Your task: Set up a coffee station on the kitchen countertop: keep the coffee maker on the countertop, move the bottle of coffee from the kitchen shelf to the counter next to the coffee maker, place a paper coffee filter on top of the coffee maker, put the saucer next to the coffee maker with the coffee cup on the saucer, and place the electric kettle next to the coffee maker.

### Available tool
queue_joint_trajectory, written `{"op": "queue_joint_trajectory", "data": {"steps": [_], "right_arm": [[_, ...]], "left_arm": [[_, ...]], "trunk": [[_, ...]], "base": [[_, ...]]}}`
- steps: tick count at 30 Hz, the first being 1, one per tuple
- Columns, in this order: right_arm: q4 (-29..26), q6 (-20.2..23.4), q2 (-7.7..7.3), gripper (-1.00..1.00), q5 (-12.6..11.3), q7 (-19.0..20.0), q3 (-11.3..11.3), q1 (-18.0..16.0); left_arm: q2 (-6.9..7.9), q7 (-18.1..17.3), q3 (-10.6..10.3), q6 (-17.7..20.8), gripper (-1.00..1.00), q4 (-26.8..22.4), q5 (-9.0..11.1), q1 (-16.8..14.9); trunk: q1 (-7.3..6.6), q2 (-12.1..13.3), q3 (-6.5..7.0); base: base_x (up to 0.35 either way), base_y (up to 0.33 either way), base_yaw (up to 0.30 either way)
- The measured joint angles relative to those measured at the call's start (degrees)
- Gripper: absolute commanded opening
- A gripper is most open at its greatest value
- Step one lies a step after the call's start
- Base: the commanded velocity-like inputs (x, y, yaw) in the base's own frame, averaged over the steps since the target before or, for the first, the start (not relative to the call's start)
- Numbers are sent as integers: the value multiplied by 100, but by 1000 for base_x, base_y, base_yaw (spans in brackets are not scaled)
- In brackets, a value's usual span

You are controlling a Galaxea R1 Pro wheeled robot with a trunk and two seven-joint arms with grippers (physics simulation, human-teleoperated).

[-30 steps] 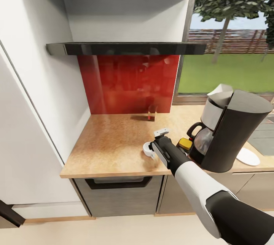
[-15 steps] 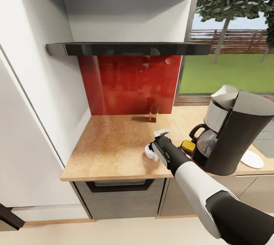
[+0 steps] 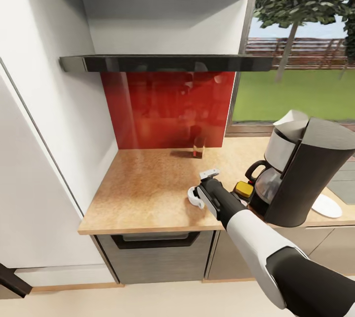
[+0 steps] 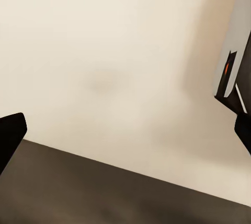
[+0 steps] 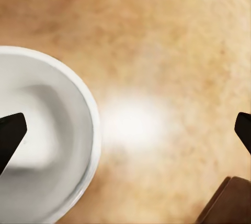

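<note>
The coffee maker [image 3: 301, 169] stands at the right of the head view on the bench [image 3: 143, 189], the paper coffee filter [image 3: 292, 121] already on top; the saucer [image 3: 326, 205] lies lower right, bare; the coffee cup [image 3: 195, 196] sits mid-frame beside the right end effector [image 3: 203, 185], fingers spread wide, gripping nothing; the cup has yet to reach the saucer, judging so.

I get bright, even daylight from the window [image 3: 301, 80] on my head camera, with the lawn outside clearly visible. The red backsplash [image 3: 167, 110] is glossy and carries smeared reflections. The countertop [image 3: 148, 184] is well lit, with soft shadows under the hood [image 3: 162, 63]. Straight lines bow toward the edges, wide-angle style. My right wrist feed shows 1 white glare spot on the wood [image 5: 133, 122] and soft focus. The left wrist feed is blurry, pale and featureless.
</note>
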Motion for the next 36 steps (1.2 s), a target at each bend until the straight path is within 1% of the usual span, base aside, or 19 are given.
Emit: {"op": "queue_joint_trajectory", "data": {"steps": [4, 7, 9, 12, 36], "right_arm": [[33, -1, 0, 100, 0, 15, 0, 1], [46, -1, 0, 100, -2, 270, -1, 1], [50, -2, 0, 100, -1, 368, -4, 1], [51, -1, 0, 100, 0, 416, -5, 1], [58, -2, 0, 100, 20, 436, -11, 36]], "left_arm": [[0, 0, 1, -5, 100, 0, 0, 0], [-5, 0, -4, -15, 100, 0, 0, 0], [-6, -1, -5, -17, 100, 0, 0, 0], [-4, -1, -5, -18, 100, 0, 0, 0], [0, 0, 4, -8, 100, 0, 0, 0]], "trunk": [[0, 0, 0], [0, 0, 0], [0, 0, 0], [0, 0, 0], [0, 0, 0]], "base": [[0, 0, 0], [0, 0, 0], [0, 0, 0], [0, 0, 0], [17, 0, 0]]}}
